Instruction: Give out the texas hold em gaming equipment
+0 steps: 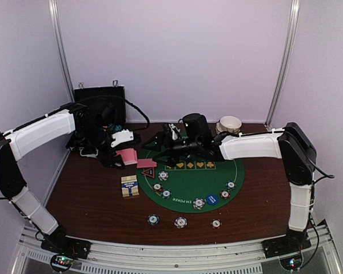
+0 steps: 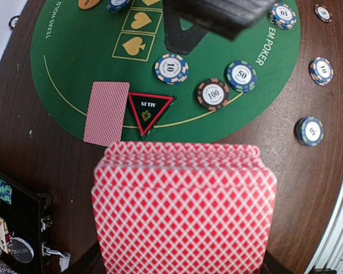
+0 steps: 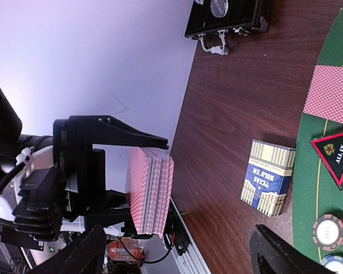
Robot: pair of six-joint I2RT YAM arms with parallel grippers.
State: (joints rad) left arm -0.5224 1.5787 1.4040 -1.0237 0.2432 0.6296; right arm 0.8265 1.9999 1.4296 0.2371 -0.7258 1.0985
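Biggest item was the green felt mat point(image 1: 190, 184): oval, printed "TEXAS HOLD" along one side of the curve and "EM POKER" along the other, with yellow suit boxes (spade and heart readable). The black hard case point(image 1: 100, 98) sat at the far left corner of the table.

The left gripper point(image 3: 150, 188) was clamped on the deck of pink-backed cards point(image 2: 183, 211). Backs showed a red-and-white diamond lattice and the edges were roughly squared. The deck was held up just off the mat's left edge, between case and mat. The right gripper point(image 3: 180, 255) was spread wide with nothing between its fingers, over the mat's far-left part, facing the deck.

The card box point(image 3: 268, 185), blue and cream, read "TEXAS HOLD'EM" and lay on bare wood beside the mat. A single card point(image 2: 106, 112) lay face down at the mat's edge. Just beside it, the black-and-red triangular marker point(image 2: 149, 111) read "ALL IN".

On the felt were a "10" chip point(image 2: 171, 68), a "100" chip point(image 2: 212, 93) and a "50" chip point(image 2: 242, 76), all stripe-edged. A second "10" chip point(image 2: 320, 70) lay on the wood past the curve. The blue disc point(image 1: 212, 199) had white writing too small to read. The orange disc point(image 2: 88, 3) was cut off by the frame.
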